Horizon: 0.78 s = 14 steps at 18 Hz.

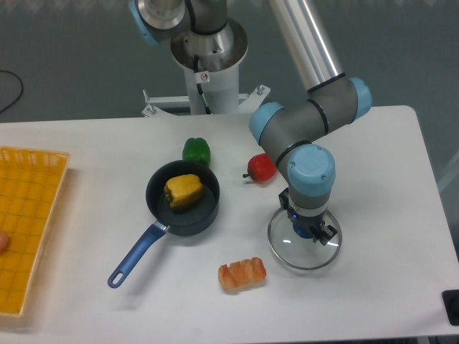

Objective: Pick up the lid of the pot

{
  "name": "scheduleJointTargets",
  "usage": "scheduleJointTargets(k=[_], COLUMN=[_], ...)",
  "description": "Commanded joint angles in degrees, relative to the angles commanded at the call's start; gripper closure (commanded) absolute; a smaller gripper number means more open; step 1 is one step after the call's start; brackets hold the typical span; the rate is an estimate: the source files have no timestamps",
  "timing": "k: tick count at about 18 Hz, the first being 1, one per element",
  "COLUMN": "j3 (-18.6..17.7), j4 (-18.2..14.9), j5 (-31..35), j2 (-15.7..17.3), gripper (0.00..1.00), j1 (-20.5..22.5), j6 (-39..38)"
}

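A clear glass pot lid with a metal rim lies flat on the white table right of centre. My gripper points straight down over the lid's middle, its fingers at the knob. The knob is hidden by the gripper, and whether the fingers are closed on it does not show. The lid rests on the table. A dark blue pot with a blue handle stands to the left and holds a yellow pepper.
A green pepper lies behind the pot and a red pepper sits just behind my wrist. A shrimp-like toy lies left of the lid. A yellow basket is at the left edge.
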Motion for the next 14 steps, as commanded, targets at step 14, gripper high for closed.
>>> scheduleJointTargets(k=[14], j3=[-0.18], j4=[-0.09], j5=[0.00], j2=[0.97], gripper=[0.42], j1=[0.09], j6=[0.09])
